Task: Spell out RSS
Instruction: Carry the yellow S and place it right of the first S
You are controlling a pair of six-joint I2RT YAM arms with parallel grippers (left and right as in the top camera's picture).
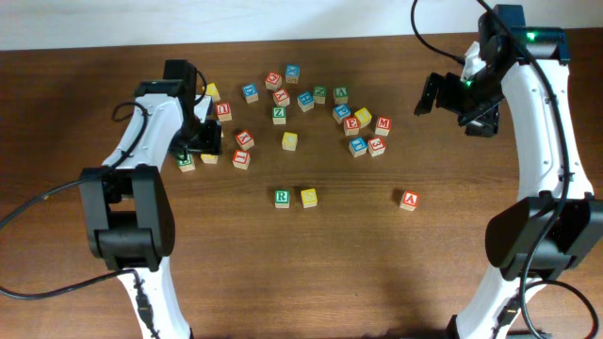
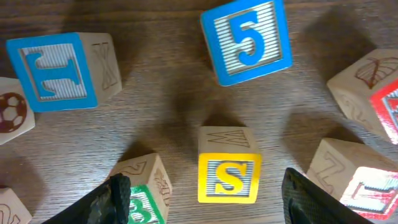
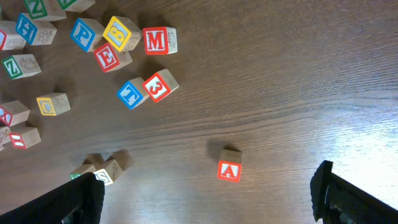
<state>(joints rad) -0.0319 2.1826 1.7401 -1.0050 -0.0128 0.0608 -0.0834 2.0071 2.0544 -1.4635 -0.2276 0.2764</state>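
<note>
- Now, the main danger is at the yellow S block (image 2: 229,176), which lies well to the left of the green R block (image 1: 282,198) and farther from the robot bases, inside a crowded group.
- A green-faced block (image 2: 144,202) sits almost under one finger (image 2: 118,198) of the left gripper (image 2: 206,182). I think this finger could land on its corner when descending, or pinch both blocks together.
- A red-faced block (image 2: 367,186) is close to the other finger, so it may be pushed or tilted for the same reason.
- If the S block is caught off-centre, it may turn in the grasp and arrive with the letter crooked.
- A yellow block (image 1: 309,198) already stands just to the right of the R block. Its letter is too small to read, but I judge it to be the first S. A careless placing next to it could knock this short row out of line.
- The left gripper is wide open and holds nothing. Its fingers stand on both sides of the S block without touching it.
- The right gripper (image 3: 208,186) is also spread wide and empty, high above the table (image 3: 298,93), far to the right of the R block. The red A block (image 3: 229,169) lies below it, untouched.
</note>
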